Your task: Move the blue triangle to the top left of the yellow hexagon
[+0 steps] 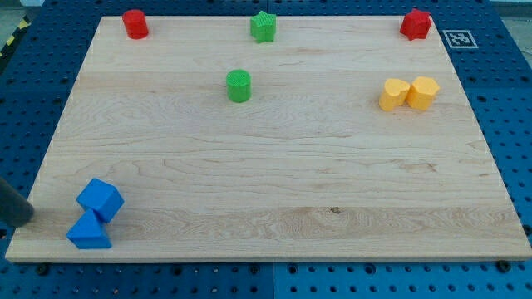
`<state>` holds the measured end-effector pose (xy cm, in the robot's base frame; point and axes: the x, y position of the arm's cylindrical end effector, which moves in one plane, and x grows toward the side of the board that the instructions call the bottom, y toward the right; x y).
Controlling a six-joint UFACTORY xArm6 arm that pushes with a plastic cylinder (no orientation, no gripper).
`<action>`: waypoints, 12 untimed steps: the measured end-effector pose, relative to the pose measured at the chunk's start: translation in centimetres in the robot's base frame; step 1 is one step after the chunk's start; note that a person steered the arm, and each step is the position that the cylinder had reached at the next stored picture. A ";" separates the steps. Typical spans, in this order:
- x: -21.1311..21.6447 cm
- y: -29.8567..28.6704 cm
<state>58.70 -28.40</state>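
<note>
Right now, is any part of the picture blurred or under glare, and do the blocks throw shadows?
Camera view: the blocks are sharp; only the dark rod at the view's left edge is blurred, my tip near the blue triangle. No glare on the board; light is even, shadows soft and short, as under the yellow hexagon.

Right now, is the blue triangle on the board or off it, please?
On the board: the blue triangle lies inside the wooden board's bottom-left corner, against the blue cube.

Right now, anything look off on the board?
Nothing damaged or tipped. The blue triangle sits near the board's bottom-left edge, touching the blue cube. My tip is just left of them, over the wood's left edge.
</note>
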 end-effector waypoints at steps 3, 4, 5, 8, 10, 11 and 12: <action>1.8 8.2; 1.8 10.5; 1.8 10.5; 3.0 14.4; 3.2 16.1; 3.1 19.1; 3.1 24.9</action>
<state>61.85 -3.51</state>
